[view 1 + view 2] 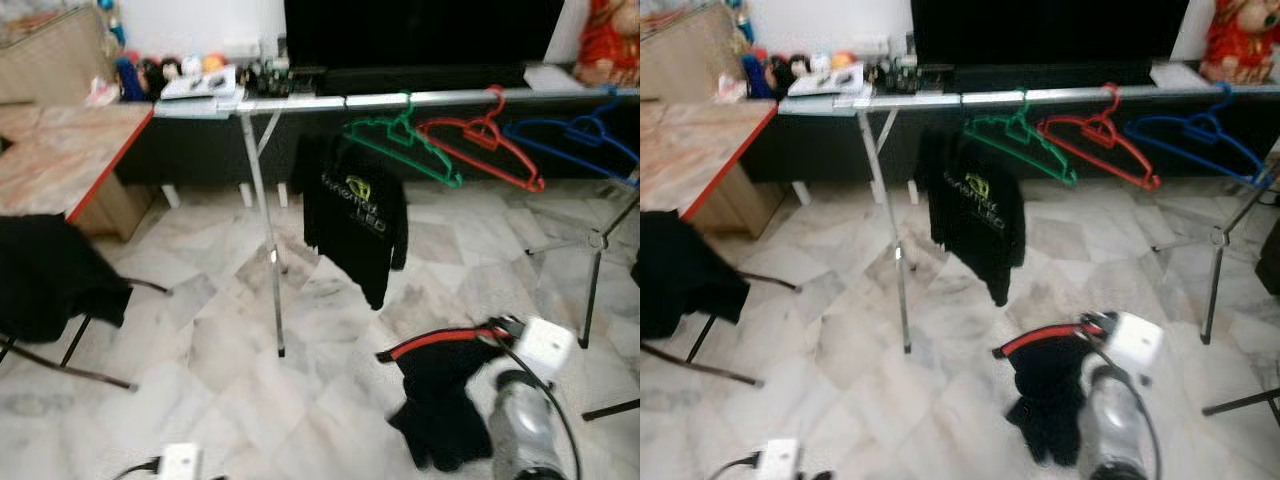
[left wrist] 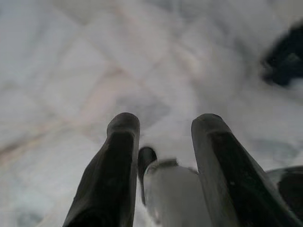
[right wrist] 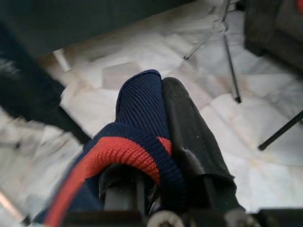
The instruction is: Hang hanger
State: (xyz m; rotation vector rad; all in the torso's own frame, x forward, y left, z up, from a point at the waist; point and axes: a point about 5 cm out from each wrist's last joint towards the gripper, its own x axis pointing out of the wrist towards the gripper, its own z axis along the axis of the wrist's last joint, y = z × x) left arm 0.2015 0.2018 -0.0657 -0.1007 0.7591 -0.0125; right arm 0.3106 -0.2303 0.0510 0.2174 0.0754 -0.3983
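Three hangers on silver rail across marble floor: green hanger beside black shirt, red hanger, blue hanger. Right gripper clenched on dark garment with red band, low before rail. Left gripper fingers parted, grasping nothing.

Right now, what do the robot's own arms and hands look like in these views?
The right arm is a silver cylinder with a white boxy wrist block and a black cable looping beside it. The left hand has two long, rounded black fingers around a pale silvery-white part; the right hand fingers are black too.
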